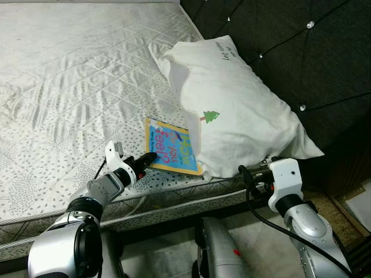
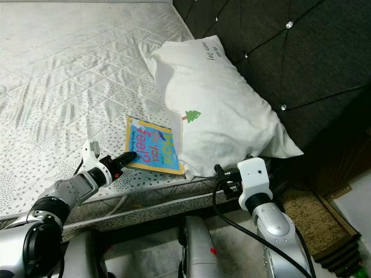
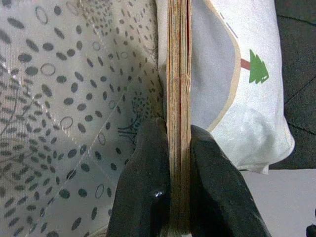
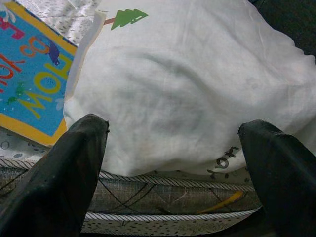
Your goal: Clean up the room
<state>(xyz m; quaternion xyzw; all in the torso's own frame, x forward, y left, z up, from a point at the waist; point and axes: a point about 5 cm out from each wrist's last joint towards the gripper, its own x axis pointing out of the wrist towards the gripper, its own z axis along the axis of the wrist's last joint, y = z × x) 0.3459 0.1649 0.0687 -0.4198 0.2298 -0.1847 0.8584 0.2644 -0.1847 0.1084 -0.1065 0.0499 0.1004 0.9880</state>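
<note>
Quilted mattress (image 1: pixel 69 75) with a dotted pattern fills the scene, bounded by a dark tufted headboard (image 1: pixel 301 52). Near the mattress edge lies a thin blue children's book (image 1: pixel 171 146), one side tucked just under a white pillow (image 1: pixel 232 110).

The left gripper (image 3: pixel 178 148) is clamped on the book's near edge, one finger on each face (the page stack shows edge-on between them). The right gripper (image 4: pixel 173 148) hovers spread wide in front of the pillow, holding nothing.

Handling judgement: the book looks light, stiff and flat, with a possibly slick cover. An edge pinch should suffice, though the far side may droop or drag against the pillow. The pillow is soft and bulky; a corner or seam offers the best purchase.
</note>
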